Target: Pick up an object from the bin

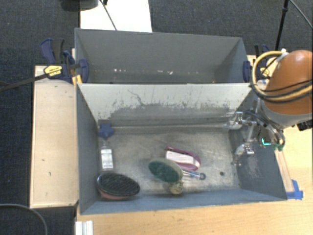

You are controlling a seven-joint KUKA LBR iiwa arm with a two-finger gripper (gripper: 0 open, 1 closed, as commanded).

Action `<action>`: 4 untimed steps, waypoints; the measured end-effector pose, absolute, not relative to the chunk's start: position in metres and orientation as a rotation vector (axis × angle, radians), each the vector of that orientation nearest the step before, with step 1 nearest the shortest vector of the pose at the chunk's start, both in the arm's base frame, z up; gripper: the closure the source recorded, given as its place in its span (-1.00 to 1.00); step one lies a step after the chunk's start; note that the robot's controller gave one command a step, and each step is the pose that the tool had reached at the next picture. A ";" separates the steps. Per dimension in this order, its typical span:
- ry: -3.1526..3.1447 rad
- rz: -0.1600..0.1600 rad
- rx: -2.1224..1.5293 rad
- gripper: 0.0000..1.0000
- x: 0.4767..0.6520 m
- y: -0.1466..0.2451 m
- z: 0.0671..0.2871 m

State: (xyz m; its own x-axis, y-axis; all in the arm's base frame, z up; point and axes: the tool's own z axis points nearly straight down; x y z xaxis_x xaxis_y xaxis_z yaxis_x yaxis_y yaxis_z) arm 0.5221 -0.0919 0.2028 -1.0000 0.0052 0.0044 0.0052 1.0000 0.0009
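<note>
Gripper point(243, 151) hung low at the bin's point(161, 99) 3 o'clock side, close to the right wall and above bare floor. I could not tell how far open it was. No object appeared to be in its grasp.

Nearest candidates lay toward 9 o'clock from the tool, clear of it:
- a pink-and-white packet point(182, 157)
- a dark green round pad point(165, 170) touching the packet's 7 o'clock edge
- a thin blue pen-like piece point(194, 175) just beside both
- a small olive lump point(176, 188) at the pad's 5 o'clock

Farther off, by the left wall, were a small clear bottle with a blue cap point(105, 153) and a dark round mesh-topped thing point(117, 185).

My judgement: approach step, nothing picked yet. The next move called for travelling toward 9 o'clock to stand over the packet cluster, then descending onto one piece without dragging its neighbours.
</note>
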 end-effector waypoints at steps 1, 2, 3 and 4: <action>-3.107 0.004 0.539 -1.00 0.523 0.066 0.073; -3.127 0.002 0.303 -1.00 0.502 0.210 0.101; -3.109 0.005 0.489 -1.00 0.543 0.088 0.101; -3.063 -0.002 0.716 -1.00 0.565 0.172 0.071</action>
State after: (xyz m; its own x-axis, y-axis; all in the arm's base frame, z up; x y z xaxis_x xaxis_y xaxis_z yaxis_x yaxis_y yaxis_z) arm 0.5650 0.1725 0.0715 -0.8964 -0.4432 -0.0045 -0.4432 0.8964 0.0006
